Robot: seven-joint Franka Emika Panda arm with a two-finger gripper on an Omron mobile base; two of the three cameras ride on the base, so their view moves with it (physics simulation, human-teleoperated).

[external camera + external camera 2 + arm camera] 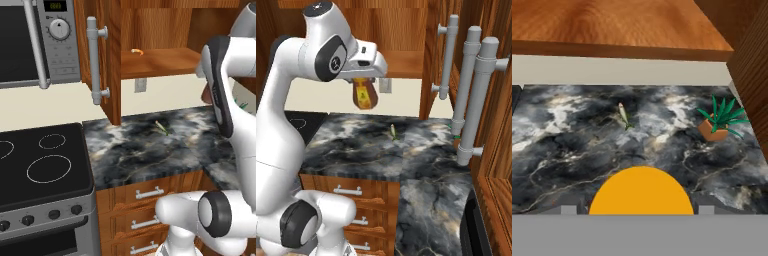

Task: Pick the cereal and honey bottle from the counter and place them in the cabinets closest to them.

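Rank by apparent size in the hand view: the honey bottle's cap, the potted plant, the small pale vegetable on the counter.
1. Honey bottle cap: looks largest, but it sits right at the camera, so nearness inflates it.
2. Potted plant, on the counter.
3. Small pale vegetable: clearly the smallest.

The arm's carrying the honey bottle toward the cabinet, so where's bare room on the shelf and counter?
The cabinet shelf is mostly bare right of a small orange thing at its left back. The counter is open between the stove and the potted plant, apart from a small green sprig.
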